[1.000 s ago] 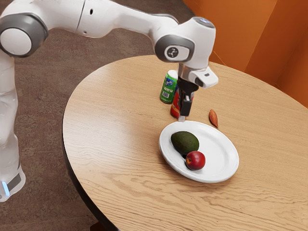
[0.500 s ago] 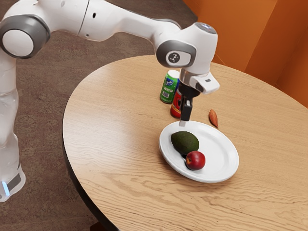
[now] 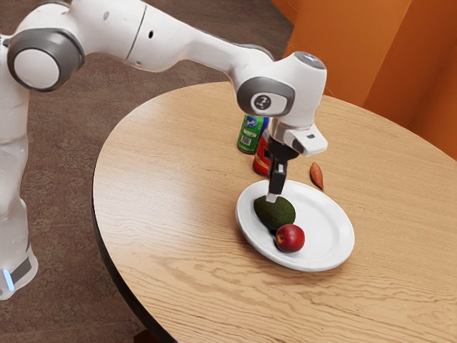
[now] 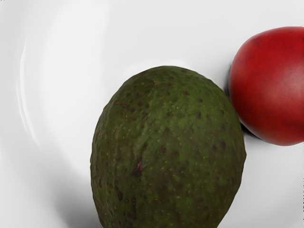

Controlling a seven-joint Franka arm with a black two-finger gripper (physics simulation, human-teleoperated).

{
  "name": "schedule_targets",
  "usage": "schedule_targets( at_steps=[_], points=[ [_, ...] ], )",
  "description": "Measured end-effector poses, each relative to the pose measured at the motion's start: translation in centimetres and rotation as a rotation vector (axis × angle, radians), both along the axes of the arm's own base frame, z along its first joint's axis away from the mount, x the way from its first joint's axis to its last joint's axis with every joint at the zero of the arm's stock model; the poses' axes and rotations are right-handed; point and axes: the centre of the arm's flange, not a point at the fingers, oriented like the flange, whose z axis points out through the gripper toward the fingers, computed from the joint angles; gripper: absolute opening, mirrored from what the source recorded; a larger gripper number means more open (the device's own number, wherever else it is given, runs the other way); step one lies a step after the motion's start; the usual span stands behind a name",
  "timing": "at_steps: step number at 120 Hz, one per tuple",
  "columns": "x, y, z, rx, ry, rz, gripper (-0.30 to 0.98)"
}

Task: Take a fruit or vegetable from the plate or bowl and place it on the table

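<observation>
1 avocado (image 3: 277, 215) and 1 red fruit (image 3: 291, 239) share 1 plate (image 3: 327, 232); whether the claw (image 3: 272, 198) is clenched, I cannot tell.

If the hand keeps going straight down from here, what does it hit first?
Most likely the avocado: the hand points down at it, its tip overlapping the fruit's upper end in the exterior view. The remaining gap is unclear.
</observation>
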Motion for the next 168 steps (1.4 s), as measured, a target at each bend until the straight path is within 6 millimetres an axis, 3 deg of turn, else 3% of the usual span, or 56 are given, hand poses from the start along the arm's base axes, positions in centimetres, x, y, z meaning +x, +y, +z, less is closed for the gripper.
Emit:
schedule_targets(
  at_steps=[54,102,148,168],
  points=[
    [0.5,0.2,-0.9,-0.008,0.004,0.001,0.69],
    [1.3,-0.2,-3.1,-0.02,0.033,-0.002,0.69],
    [2.1,-1.6,-4.8,-0.021,0.052,-0.025,0.69],
    [2.4,-1.5,-6.1,-0.026,0.067,-0.019,0.57]
  ],
)
